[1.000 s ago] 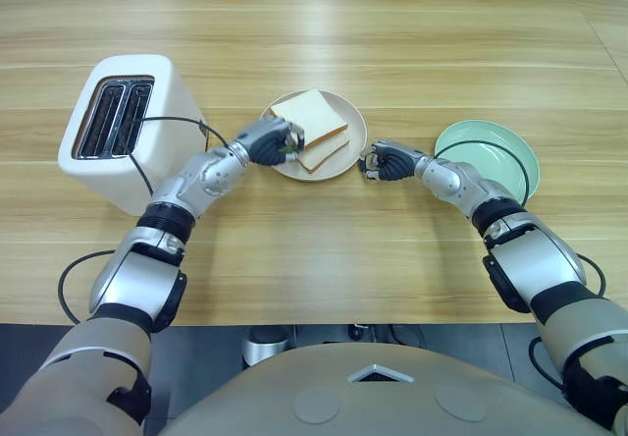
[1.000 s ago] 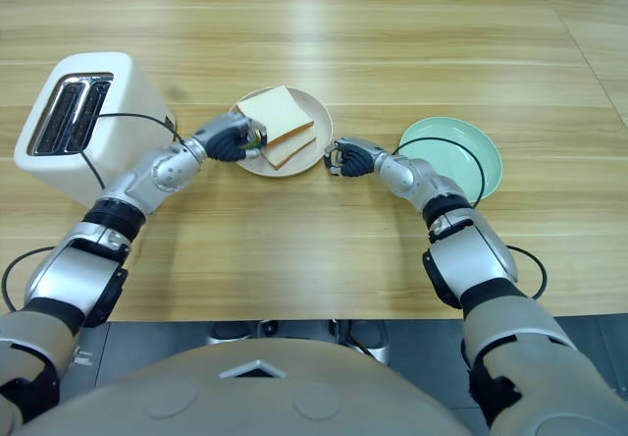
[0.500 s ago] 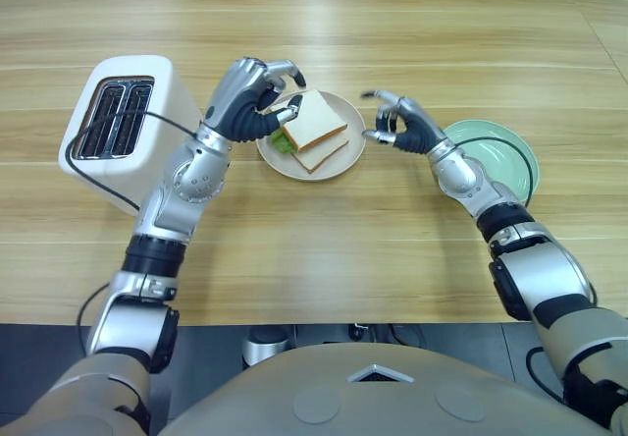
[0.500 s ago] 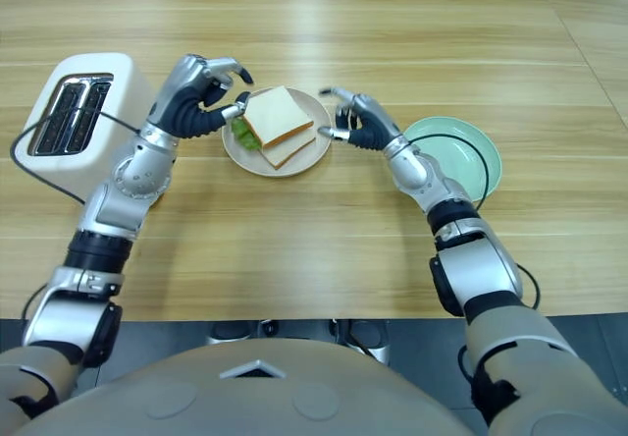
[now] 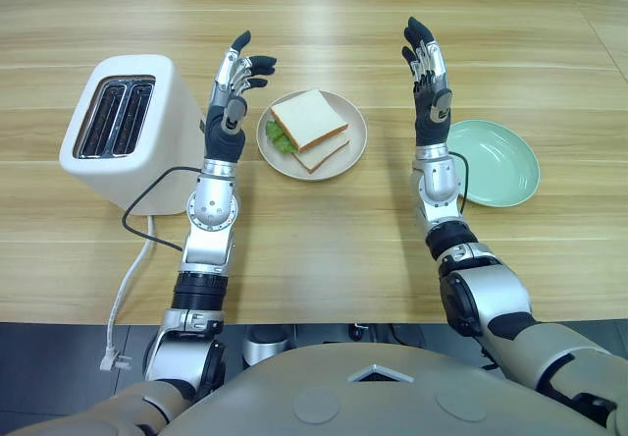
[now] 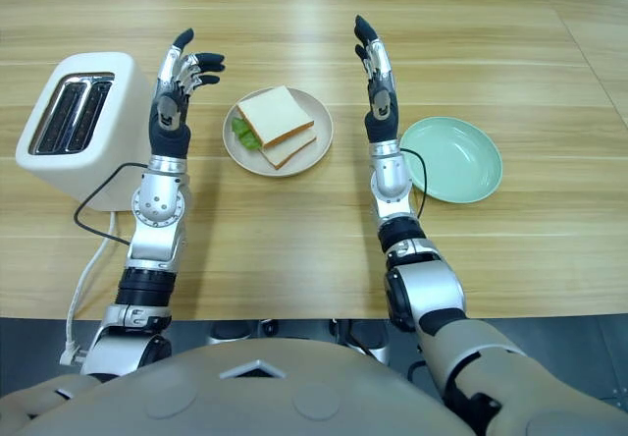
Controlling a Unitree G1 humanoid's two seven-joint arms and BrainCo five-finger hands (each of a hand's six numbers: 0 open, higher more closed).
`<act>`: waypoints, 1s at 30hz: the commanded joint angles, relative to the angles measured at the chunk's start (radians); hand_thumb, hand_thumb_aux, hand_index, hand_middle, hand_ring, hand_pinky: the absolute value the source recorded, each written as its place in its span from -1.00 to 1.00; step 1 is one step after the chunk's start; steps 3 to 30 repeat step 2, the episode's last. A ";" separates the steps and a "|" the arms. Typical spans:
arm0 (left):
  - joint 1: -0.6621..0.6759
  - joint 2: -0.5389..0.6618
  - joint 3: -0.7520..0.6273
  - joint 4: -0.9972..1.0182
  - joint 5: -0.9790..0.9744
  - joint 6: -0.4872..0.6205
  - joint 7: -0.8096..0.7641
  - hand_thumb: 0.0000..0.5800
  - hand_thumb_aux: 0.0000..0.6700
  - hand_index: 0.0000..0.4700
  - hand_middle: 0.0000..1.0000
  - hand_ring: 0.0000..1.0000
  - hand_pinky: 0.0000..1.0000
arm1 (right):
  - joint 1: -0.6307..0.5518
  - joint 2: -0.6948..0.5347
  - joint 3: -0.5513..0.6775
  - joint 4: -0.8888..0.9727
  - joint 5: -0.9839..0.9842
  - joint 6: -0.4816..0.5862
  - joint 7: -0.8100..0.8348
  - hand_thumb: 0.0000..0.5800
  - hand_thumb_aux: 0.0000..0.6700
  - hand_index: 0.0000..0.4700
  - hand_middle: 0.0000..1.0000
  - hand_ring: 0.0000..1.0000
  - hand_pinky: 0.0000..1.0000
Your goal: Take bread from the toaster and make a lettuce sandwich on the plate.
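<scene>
A sandwich of two white bread slices with green lettuce sticking out at its left lies on the beige plate. The white toaster stands at the left, its two slots dark with no bread showing. My left hand is raised upright between toaster and plate, fingers spread and holding nothing. My right hand is raised upright to the right of the plate, fingers straight and holding nothing.
A green plate lies at the right with nothing on it. The toaster's white cord runs over the table and hangs off the front edge. Bare wooden table stretches behind the plates.
Both hands have lifted away from the beige plate and opened, rising from low beside the sandwich to upright with fingers spread. The sandwich stays on the plate.
</scene>
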 commanded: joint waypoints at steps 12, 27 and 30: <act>-0.004 -0.004 -0.007 0.104 0.025 -0.069 -0.004 -1.00 -1.00 -1.00 -1.00 -1.00 -1.00 | 0.027 -0.002 -0.009 0.026 -0.055 -0.025 -0.010 -1.00 -1.00 -1.00 -1.00 -1.00 -1.00; -0.004 -0.004 -0.007 0.104 0.025 -0.069 -0.004 -1.00 -1.00 -1.00 -1.00 -1.00 -1.00 | 0.027 -0.002 -0.009 0.026 -0.055 -0.025 -0.010 -1.00 -1.00 -1.00 -1.00 -1.00 -1.00; -0.004 -0.004 -0.007 0.104 0.025 -0.069 -0.004 -1.00 -1.00 -1.00 -1.00 -1.00 -1.00 | 0.027 -0.002 -0.009 0.026 -0.055 -0.025 -0.010 -1.00 -1.00 -1.00 -1.00 -1.00 -1.00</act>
